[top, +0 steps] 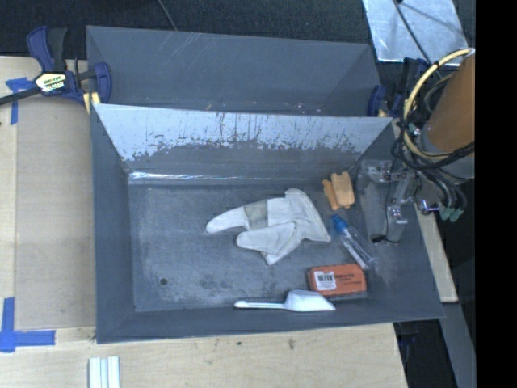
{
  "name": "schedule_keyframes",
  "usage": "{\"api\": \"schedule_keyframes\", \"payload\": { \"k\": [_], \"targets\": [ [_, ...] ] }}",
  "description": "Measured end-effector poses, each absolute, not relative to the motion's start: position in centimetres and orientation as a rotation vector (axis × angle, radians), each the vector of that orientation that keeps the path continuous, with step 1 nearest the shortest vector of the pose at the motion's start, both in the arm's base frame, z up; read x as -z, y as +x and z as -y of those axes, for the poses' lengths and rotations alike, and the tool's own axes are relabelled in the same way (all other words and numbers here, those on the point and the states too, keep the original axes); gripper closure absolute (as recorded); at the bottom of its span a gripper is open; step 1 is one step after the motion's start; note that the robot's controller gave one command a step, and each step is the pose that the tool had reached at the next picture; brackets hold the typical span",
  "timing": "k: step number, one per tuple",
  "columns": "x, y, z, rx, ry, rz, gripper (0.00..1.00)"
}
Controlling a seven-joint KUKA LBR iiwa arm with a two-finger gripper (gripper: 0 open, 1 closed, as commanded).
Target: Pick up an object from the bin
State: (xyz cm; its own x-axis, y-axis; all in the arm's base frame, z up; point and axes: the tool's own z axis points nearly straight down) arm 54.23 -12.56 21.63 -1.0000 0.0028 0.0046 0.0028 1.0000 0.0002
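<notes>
Camera view: the tool hangs by the bin's 3 o'clock wall. Wide or narrow, I cannot tell, and nothing shows in it. Nearest lies a blue-tipped clear pen at its 8 o'clock, so the pick looks not yet begun.

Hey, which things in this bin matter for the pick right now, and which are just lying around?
Job in hand: end effector, by the bin's right wall; blue-tipped clear tube and tan block, nearest it.
Lying about: white glove, mid-bin; orange labelled box; white scoop, by the front wall.
</notes>
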Motion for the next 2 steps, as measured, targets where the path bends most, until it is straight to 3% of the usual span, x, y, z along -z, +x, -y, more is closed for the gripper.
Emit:
{"api": "schedule_keyframes", "payload": {
  "k": [1,2],
  "targets": [
    [-22.1,54.4,12.5,-0.002,-0.001,3.145,0.0],
    [-18.1,56.6,9.8,-0.006,0.007,3.153,0.0]
  ]
}}
